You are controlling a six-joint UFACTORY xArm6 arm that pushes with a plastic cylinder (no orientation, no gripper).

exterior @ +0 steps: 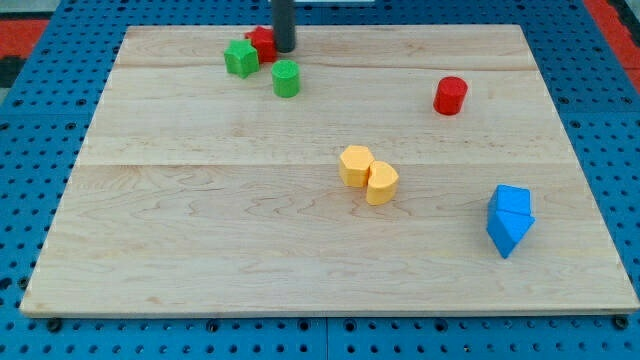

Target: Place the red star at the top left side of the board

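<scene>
The red star [261, 42] lies near the top edge of the wooden board [200, 220], left of centre, partly hidden behind a green block. My tip [284, 47] stands right beside the star's right side, touching or nearly touching it. A green star-like block [240, 58] sits against the red star's lower left. A green cylinder [286, 78] lies just below my tip.
A red cylinder [450, 96] lies at the upper right. Two yellow blocks [355, 165] [381, 184] touch each other near the centre. Two blue blocks [511, 200] [508, 232] sit together at the right edge. A blue pegboard surrounds the board.
</scene>
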